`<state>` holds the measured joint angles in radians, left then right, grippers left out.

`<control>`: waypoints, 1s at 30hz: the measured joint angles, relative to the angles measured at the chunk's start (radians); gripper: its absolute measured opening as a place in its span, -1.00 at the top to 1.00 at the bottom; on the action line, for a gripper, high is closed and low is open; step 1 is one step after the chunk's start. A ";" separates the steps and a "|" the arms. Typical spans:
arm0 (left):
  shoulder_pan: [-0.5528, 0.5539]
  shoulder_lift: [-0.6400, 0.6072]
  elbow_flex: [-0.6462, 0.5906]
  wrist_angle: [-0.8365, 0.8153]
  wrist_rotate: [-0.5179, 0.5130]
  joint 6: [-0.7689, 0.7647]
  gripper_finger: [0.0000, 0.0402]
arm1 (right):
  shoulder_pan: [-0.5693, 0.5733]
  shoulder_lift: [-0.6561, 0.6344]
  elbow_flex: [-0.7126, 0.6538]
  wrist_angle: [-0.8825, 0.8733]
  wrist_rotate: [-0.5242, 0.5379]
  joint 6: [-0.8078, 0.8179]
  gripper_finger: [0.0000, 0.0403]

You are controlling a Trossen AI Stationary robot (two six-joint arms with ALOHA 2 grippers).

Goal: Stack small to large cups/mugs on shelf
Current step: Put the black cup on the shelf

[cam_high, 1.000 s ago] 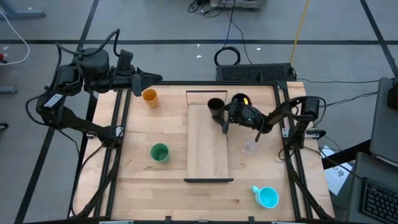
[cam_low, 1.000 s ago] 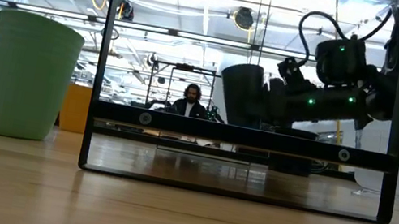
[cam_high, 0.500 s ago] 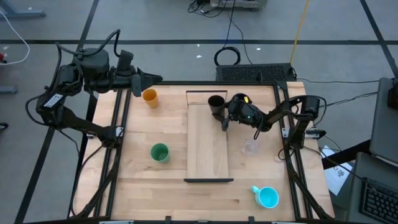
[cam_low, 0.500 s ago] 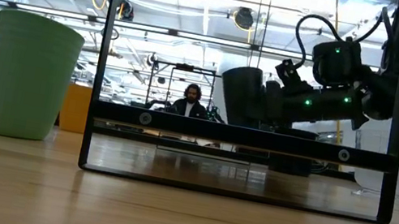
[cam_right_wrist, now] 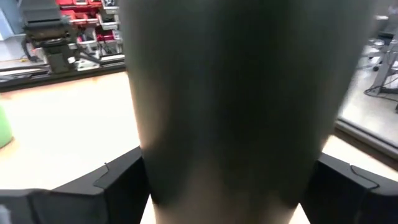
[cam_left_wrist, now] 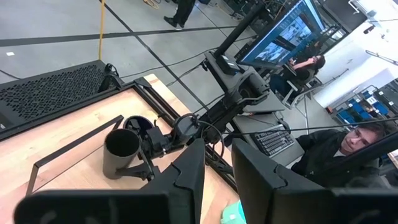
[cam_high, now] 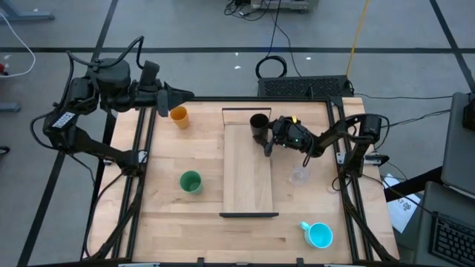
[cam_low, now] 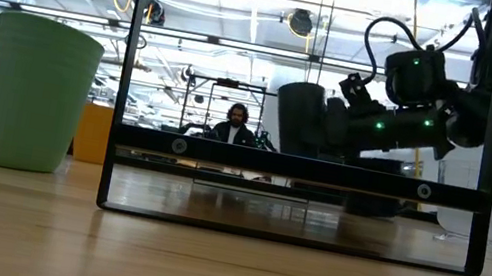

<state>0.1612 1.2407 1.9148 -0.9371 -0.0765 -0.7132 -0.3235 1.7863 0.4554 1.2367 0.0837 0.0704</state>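
1. At the far end of the shelf (cam_high: 249,178), the right gripper (cam_high: 265,136) has the tall black cup (cam_high: 259,124) between its jaws. The cup is upright on or just over the board there.
2. The right wrist view shows the jaws set wide, one on each side of the cup's wall. I cannot tell whether they press on it or have let go.
3. The step in hand looks like placing this cup on the shelf, and nothing is stacked yet.
4. The next move probably calls for jaws clear of the cup wall. The arm then has to draw back without tipping the cup or knocking the dark mug (cam_left_wrist: 135,122), which sits just beside it and is partly hidden by the arm from above.
5. The left gripper (cam_high: 182,94) waits over the far left corner of the tabletop (cam_high: 167,222), close to the orange cup (cam_high: 179,114). Its jaws show only a narrow gap and hold nothing.
6. There are six vessels:
   - four cups, namely the orange cup, the green cup (cam_high: 191,182), the tall black cup and the small clear cup (cam_high: 299,175)
   - two mugs, namely the dark mug and the bright blue mug (cam_high: 320,234)
7. The clear cup stands near the shelf's right side, the green cup near its left side, and the blue mug by the near right corner.
8. There is one shelf, and there are two arms.
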 joint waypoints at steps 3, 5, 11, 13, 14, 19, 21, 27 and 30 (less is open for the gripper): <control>0.000 0.000 0.000 0.000 0.000 0.000 0.60 | 0.009 0.001 0.000 0.000 -0.001 0.010 -0.64; 0.000 0.000 0.000 0.000 0.000 0.000 0.60 | 0.011 0.001 0.000 0.001 0.000 0.015 -0.64; 0.000 0.000 0.000 0.000 0.018 0.000 0.60 | 0.011 0.001 -0.001 0.005 0.001 0.015 -0.64; 0.000 0.000 0.000 -0.001 0.024 0.000 0.60 | 0.012 0.001 -0.001 0.005 0.001 0.013 -0.64; 0.000 0.000 0.000 -0.001 0.025 0.000 0.60 | 0.012 0.001 -0.001 0.006 0.001 0.015 -0.64; 0.000 0.000 0.000 -0.001 0.025 -0.001 0.60 | 0.014 0.000 -0.001 0.009 0.002 0.036 -0.65; -0.001 0.000 0.000 -0.001 0.028 -0.002 0.60 | 0.018 0.000 -0.001 0.010 0.002 0.043 -0.65; -0.001 0.000 0.000 -0.002 0.031 -0.002 0.60 | 0.044 -0.008 0.015 -0.059 -0.007 0.044 -0.65; -0.001 0.000 0.000 -0.002 0.032 -0.001 0.60 | 0.053 -0.006 0.016 -0.132 -0.006 0.037 -0.65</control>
<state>0.1604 1.2407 1.9148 -0.9386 -0.0449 -0.7139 -0.2706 1.7798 0.4719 1.1046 0.0778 0.1079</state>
